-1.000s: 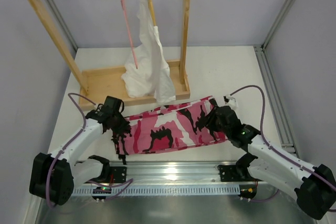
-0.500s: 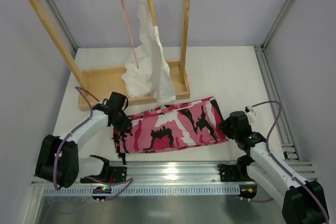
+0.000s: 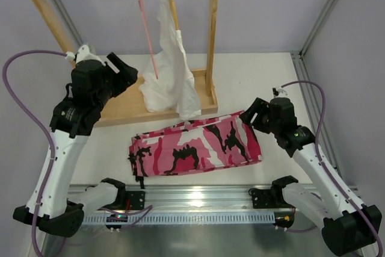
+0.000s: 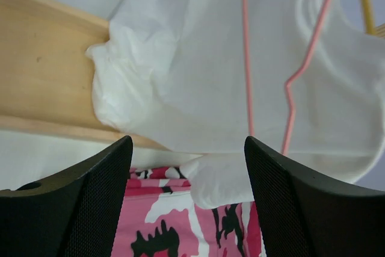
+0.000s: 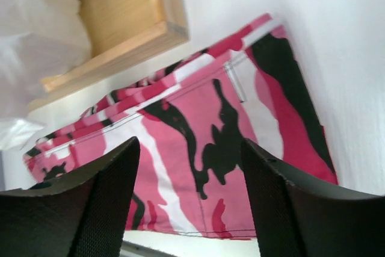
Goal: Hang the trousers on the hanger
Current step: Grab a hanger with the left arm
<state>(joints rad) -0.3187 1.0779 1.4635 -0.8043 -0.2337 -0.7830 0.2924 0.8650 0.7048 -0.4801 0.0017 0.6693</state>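
Top external view: folded camouflage trousers [image 3: 195, 147] lie flat on the white counter [image 3: 258, 79], just in front of a wooden rack [image 3: 123, 97]. The pink wire hanger [image 3: 147, 34] hangs from the rack's rail beside a white garment [image 3: 171, 70]. Both the left hand [image 3: 123, 69] and the right hand [image 3: 251, 114] hover spread wide, holding nothing.

Left wrist view: the thin pink wire hanger [image 4: 246, 58] leaves the top edge at 12 o'clock, hook unseen; the pink camouflage cloth trousers [image 4: 174, 221] are cut off at 6 o'clock.
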